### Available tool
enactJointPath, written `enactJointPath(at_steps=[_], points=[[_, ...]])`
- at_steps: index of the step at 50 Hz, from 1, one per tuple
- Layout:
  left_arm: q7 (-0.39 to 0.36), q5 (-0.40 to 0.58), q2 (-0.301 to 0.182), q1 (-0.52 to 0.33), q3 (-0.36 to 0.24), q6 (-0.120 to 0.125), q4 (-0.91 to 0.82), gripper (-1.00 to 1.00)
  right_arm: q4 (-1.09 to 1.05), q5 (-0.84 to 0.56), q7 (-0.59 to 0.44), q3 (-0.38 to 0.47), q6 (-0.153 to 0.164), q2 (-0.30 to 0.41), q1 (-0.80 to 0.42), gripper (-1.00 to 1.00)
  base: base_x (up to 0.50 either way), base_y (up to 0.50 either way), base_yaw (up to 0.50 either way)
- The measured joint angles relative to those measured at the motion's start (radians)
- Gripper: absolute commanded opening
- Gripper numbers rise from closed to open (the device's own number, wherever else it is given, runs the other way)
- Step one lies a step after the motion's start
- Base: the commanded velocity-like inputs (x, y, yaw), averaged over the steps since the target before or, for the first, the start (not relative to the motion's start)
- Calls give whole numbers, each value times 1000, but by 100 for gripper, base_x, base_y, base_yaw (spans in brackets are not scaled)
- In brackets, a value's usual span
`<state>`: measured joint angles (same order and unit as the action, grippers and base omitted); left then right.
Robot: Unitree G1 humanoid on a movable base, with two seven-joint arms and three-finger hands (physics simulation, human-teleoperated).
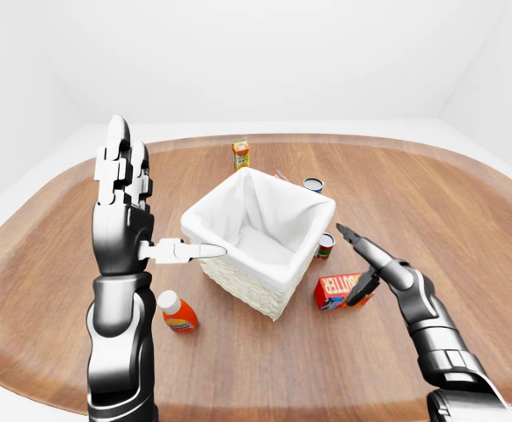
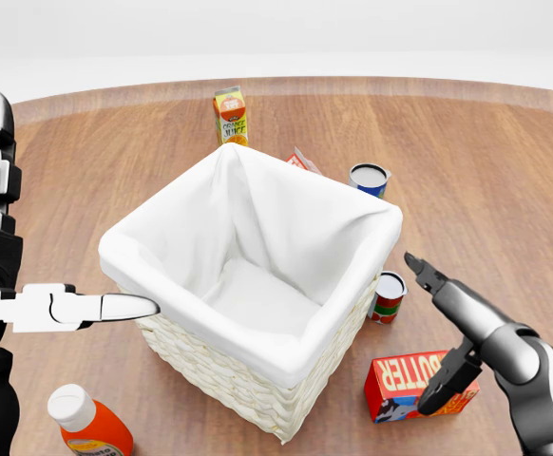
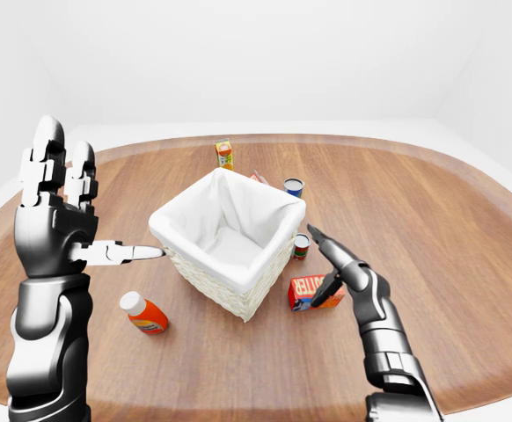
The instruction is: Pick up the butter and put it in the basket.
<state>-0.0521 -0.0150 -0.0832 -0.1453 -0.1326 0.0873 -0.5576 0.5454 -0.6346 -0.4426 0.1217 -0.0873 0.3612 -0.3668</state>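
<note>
The butter [image 2: 405, 385] is a red box with white lettering, lying flat on the wooden table at the lower right of the head view, just right of the basket [image 2: 229, 380]. The basket is white wicker with a white cloth liner and nothing in it. My right hand [image 2: 419, 332] is open and low over the butter. Its thumb [image 2: 443, 385] hovers over the box, and its long fingers [image 2: 429, 275] point up and left above the box. My left hand [image 1: 164, 198] is raised and open left of the basket, thumb pointing at the rim.
An orange bottle with a white cap [image 2: 86, 423] lies at the lower left. A red-and-green can [image 2: 388, 294] stands between basket and butter. Above the basket are a blue can [image 2: 368, 178], a small red packet [image 2: 300, 160] and a juice carton [image 2: 229, 114].
</note>
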Motion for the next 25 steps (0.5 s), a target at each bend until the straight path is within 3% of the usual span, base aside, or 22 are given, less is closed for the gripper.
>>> enactJointPath(at_steps=[25], points=[[-4,-2,-5,0,-8,0,12,100,567,-387,405,-174,0,-11,-228,100,0,0,0]])
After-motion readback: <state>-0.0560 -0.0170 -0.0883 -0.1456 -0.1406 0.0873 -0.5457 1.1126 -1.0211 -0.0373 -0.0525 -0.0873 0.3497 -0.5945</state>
